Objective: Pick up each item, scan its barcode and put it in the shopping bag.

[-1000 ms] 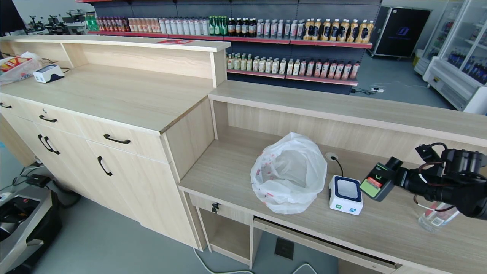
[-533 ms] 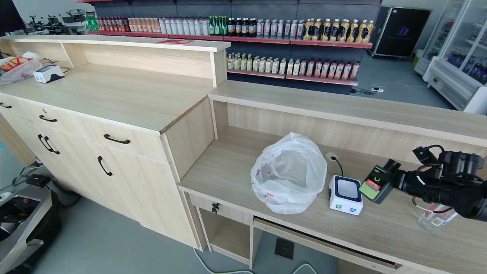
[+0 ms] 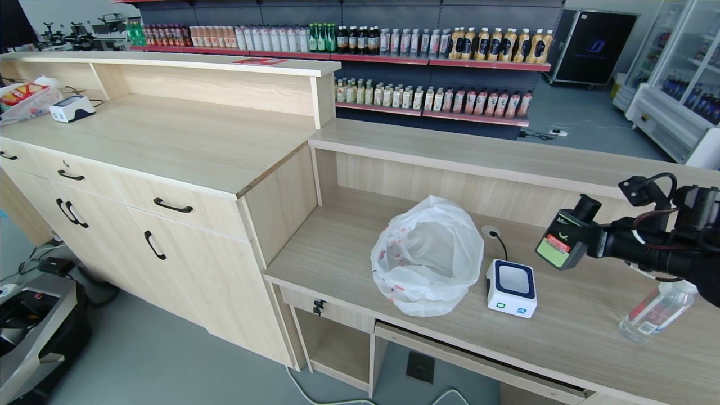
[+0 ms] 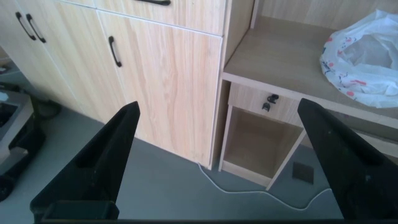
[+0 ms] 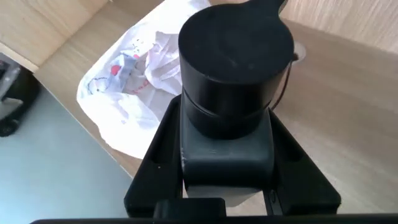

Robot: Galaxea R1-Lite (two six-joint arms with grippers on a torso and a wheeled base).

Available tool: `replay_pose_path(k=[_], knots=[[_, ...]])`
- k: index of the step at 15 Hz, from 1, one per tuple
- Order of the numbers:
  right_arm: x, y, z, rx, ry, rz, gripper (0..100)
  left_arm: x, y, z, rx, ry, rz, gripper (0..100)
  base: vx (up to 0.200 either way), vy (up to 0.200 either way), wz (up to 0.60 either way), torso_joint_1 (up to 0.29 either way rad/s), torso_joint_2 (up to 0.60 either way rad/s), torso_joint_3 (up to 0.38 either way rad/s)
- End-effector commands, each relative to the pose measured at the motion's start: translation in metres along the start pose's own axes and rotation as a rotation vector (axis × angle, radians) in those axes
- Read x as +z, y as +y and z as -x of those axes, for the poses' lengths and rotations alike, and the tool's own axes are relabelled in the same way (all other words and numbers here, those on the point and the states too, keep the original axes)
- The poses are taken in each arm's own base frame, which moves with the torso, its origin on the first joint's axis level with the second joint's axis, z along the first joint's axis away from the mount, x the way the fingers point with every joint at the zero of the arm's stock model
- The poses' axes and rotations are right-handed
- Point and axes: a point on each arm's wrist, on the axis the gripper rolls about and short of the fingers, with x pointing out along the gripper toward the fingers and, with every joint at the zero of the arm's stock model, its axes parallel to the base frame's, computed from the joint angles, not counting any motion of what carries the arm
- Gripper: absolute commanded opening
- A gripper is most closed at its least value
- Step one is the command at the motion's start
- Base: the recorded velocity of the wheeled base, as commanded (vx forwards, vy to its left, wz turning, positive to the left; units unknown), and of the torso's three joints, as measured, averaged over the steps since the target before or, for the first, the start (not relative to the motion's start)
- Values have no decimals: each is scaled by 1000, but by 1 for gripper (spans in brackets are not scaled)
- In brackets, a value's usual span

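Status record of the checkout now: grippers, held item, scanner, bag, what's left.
bag: white plastic shopping bag, mouth open, on wooden counter
scanner: small white box scanner, just right of bag
right gripper: shut on black container with green and red label, raised right of scanner
left gripper: open, empty
remaining: clear plastic bottle, counter's right end

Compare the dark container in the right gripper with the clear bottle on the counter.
The dark container is opaque black; the bottle is clear. The right gripper holds the container in the air; the bottle rests on the counter. Both carry labels; neither is in the shopping bag.
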Motion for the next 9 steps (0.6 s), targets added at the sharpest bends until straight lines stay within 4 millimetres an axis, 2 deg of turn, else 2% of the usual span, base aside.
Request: replay_pose_path(k=[1,3,6,9], knots=[[44,52,66,-67,-72,437,0,0,0,0,1,0,0,100,0,0,0,0,0,0],[41,50,83,-111,-45,566,0,0,0,0,1,0,0,100,0,0,0,0,0,0],[48,49,89,-146,-86,600,0,0,0,0,1,0,0,100,0,0,0,0,0,0],[48,48,88,-164,-93,591,0,0,0,0,1,0,0,100,0,0,600,2,2,4]])
